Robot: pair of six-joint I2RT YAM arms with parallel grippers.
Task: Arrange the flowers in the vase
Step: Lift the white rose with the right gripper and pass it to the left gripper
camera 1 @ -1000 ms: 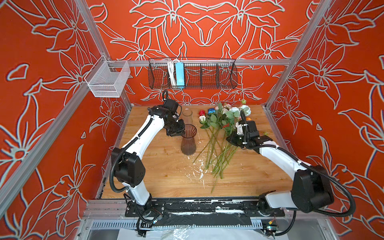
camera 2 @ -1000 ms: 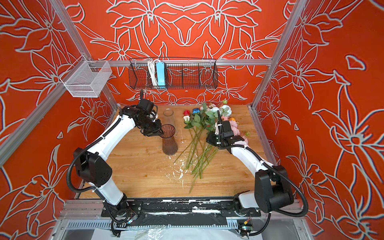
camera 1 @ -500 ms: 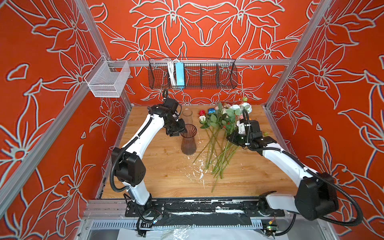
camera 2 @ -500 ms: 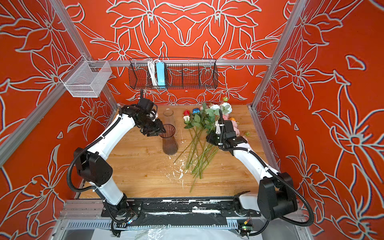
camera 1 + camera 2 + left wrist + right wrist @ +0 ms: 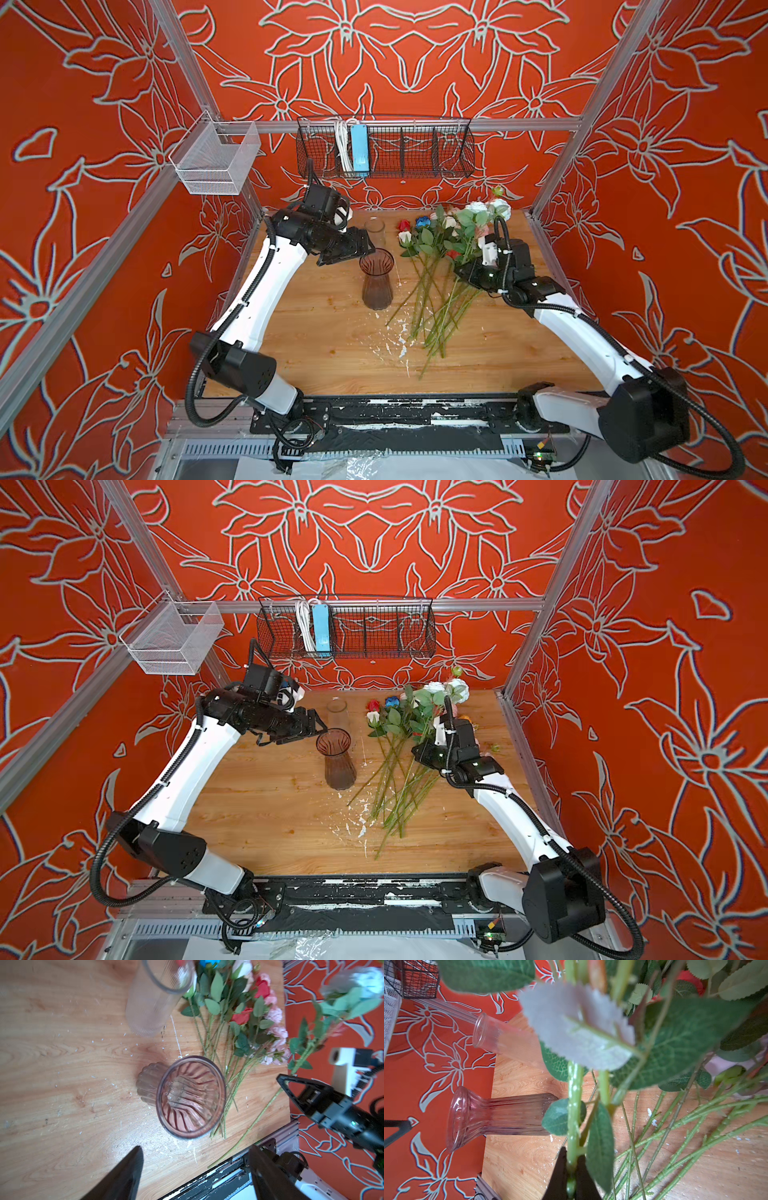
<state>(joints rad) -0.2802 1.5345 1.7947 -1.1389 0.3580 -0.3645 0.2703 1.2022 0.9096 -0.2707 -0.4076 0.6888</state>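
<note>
On the wooden surface, the flowers lay fanned, stems toward the front, right of the upright, empty pink-tinted vase.
The left tool, spread, hung nearest the vase rim; the right tool pinched one leafy green stem raised off the pile, the vase to its left.

Wooden table carries pink vase, clear vase, flowers.

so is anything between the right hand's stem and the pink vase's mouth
Nothing visible blocks the held stem. The vase mouth is empty; the left hand hangs open at its far side, and the other flowers lie flat on the table.
</note>
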